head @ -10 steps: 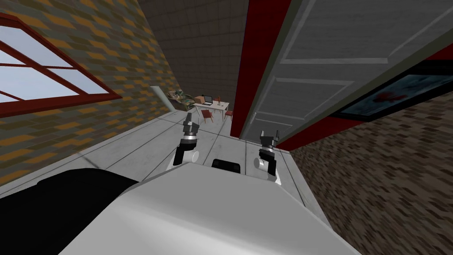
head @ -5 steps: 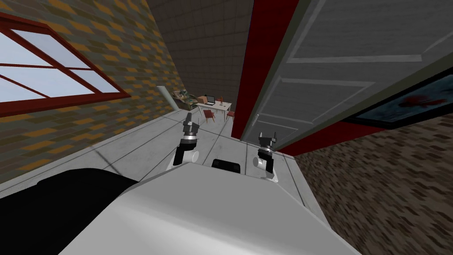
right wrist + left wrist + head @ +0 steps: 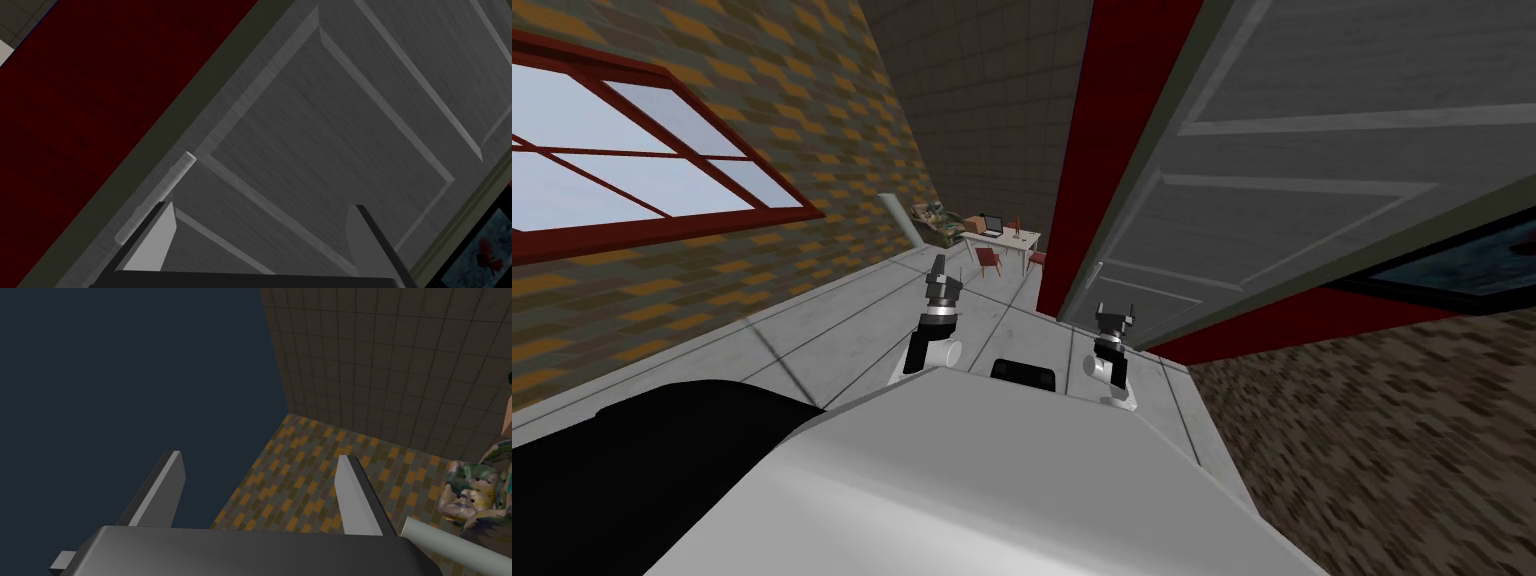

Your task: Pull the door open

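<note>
Holds right pincer (image 3: 262, 207) spread wide at the grey door (image 3: 325, 125), handle (image 3: 167, 182) just beside one finger, ready for grabbing.

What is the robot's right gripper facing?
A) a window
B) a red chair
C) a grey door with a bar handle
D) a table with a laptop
C: in the right wrist view the open right gripper faces the grey panelled door, and the door's bar handle is just beside one finger.
</note>
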Available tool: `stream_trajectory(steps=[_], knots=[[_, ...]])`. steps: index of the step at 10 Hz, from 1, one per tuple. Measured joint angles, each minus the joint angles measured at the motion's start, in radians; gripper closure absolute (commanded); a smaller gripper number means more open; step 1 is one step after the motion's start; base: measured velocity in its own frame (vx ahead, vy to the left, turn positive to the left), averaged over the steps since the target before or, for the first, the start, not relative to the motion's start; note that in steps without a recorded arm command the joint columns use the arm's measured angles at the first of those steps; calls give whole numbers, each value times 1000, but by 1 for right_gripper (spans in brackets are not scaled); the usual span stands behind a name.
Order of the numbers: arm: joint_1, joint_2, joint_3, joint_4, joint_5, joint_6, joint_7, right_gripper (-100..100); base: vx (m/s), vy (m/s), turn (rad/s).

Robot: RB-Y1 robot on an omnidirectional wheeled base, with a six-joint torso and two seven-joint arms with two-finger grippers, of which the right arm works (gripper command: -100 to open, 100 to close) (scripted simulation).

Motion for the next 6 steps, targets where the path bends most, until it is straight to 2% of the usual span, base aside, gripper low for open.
stream_trajectory(steps=[2, 6], knots=[[-21, -7, -8, 62, -22, -21, -48, -100, 56, -52, 95], [-54, -7, -17, 152, -49, -49, -107, -100, 50, -53, 97]])
